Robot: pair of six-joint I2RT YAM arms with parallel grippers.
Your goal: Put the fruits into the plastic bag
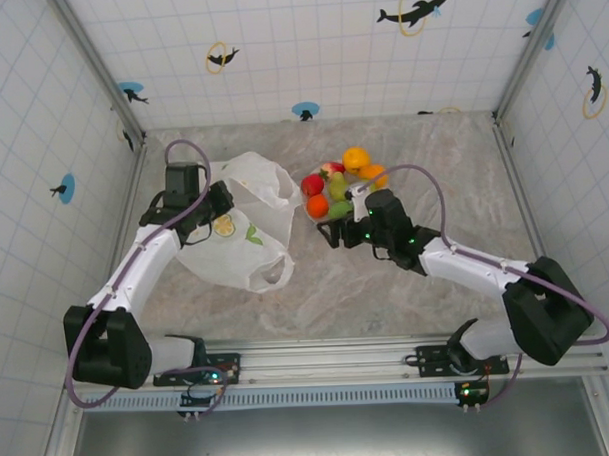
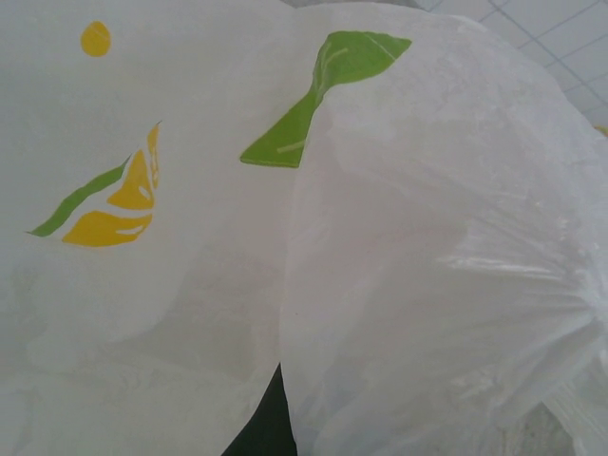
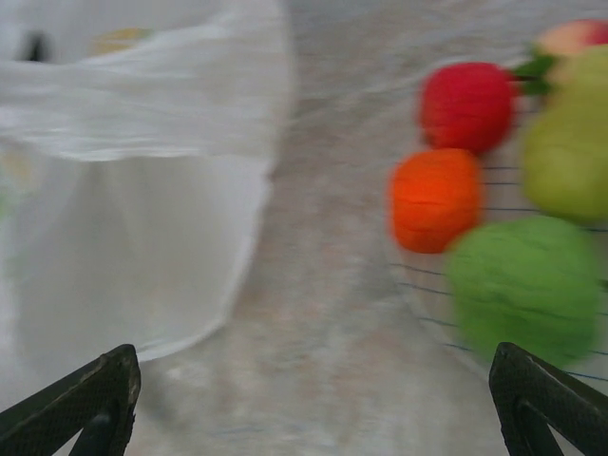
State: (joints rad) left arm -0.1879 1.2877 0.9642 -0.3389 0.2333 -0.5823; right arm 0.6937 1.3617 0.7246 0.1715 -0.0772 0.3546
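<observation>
**Q:** What is counted, from the near edge outward?

**A:** Two arms are bolted at the near rail, each ending in one claw. On the grey table point(image 1: 387, 285), one plastic bag point(image 1: 247, 230) is laid left of centre. One round plate point(image 3: 429, 302) is set near the bag, on its right. Seven fruits are counted on the plate in the top view. There are three oranges, with the nearest orange point(image 3: 435, 198) at the plate's left rim. There is also one strawberry point(image 3: 467, 104), one apple point(image 3: 568, 38), one pear point(image 3: 566, 142) and one green ball point(image 3: 524, 285).

**Q:** How are the claws set?

**A:** The right claw point(image 3: 312, 369) is spread wide and nothing is held. Its dark fingers point(image 3: 84, 404) are seen at the lower corners of the wrist view. Bare table lies between them, with the bag on one side and the plate on the other. The left claw point(image 1: 218, 205) is placed against the bag's left side. It is closed.

**Q:** Which materials and shapes are noted?

**A:** The bag is thin, white, translucent and crinkled. It is printed with yellow lemon slices and green leaves, and two loop handles are turned toward the plate. The fruits are matte and rounded, and they are blurred in the wrist view. The plate is pale and ruled with fine grid lines. The table is patterned like marble. Farthest back, white tiled walls point(image 1: 308, 48) are marked with dolphin stickers.
</observation>
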